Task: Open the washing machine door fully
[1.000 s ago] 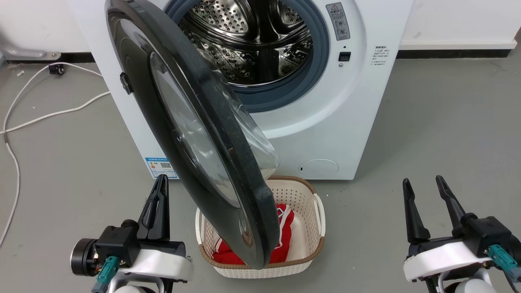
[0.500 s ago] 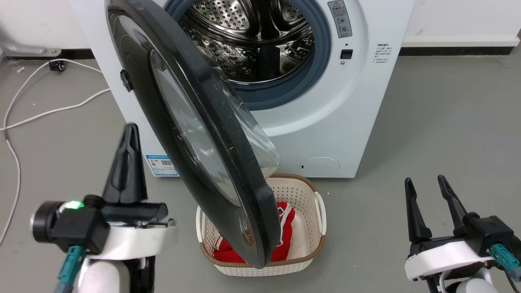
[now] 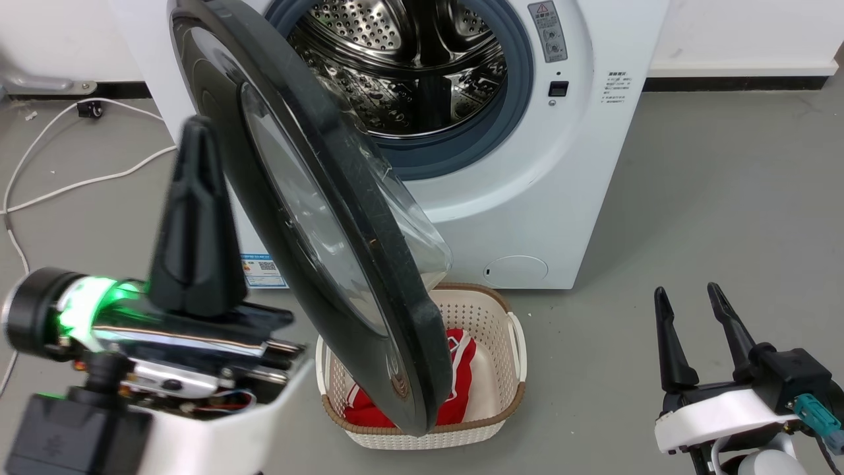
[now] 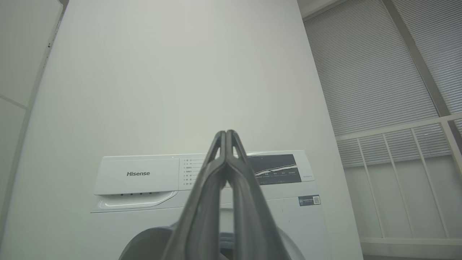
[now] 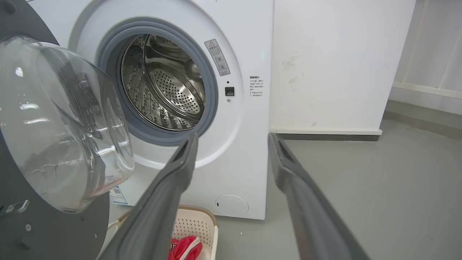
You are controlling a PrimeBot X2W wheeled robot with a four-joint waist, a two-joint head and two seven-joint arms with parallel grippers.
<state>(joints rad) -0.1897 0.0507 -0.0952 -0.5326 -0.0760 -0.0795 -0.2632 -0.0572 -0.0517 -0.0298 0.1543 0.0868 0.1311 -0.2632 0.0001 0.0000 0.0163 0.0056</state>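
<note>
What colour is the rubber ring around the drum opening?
Grey-blue; the rubber ring shows best in the head view.

White washing machine (image 3: pixel 560 198); black door (image 3: pixel 359 218); cream basket (image 3: pixel 478 315); cloth (image 3: pixel 463 369) apparently red-white.

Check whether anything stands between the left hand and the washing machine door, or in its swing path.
Nothing visible lies between the left hand and the washing machine door. That hand itself stands on the outer side, where the door must swing; the basket sits low beneath its edge.
</note>
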